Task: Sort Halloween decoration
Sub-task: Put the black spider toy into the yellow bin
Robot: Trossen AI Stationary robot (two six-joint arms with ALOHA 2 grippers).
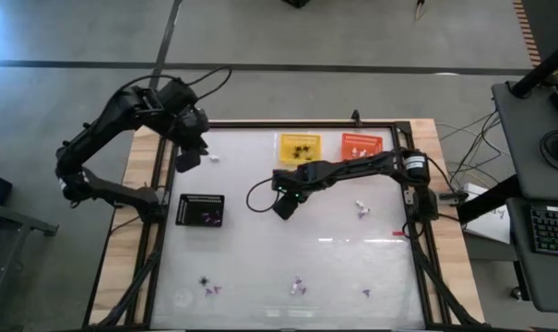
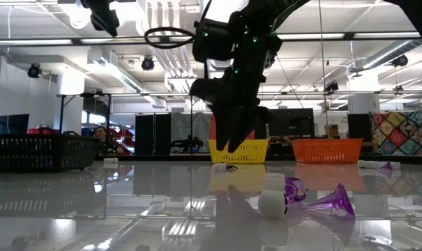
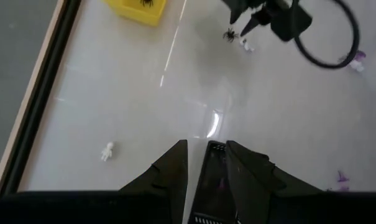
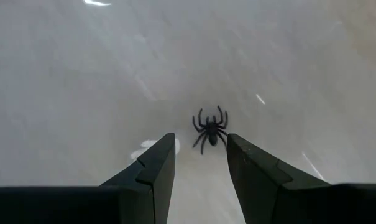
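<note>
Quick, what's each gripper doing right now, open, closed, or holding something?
Left gripper: open, empty, raised near the table's far left edge.
Right gripper: open, empty, just above a black spider at mid-table.

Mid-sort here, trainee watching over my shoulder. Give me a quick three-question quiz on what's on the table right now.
1. True or false: the right gripper has already closed on the black spider.
2. Which holds black spiders: A) yellow basket, B) orange basket, C) black basket?
3. Fill in: the left gripper hangs above the table with nothing in it, near a small ____ figure.

Key
1. False: its fingers stand open, the spider just ahead of them.
2. A
3. white
</note>
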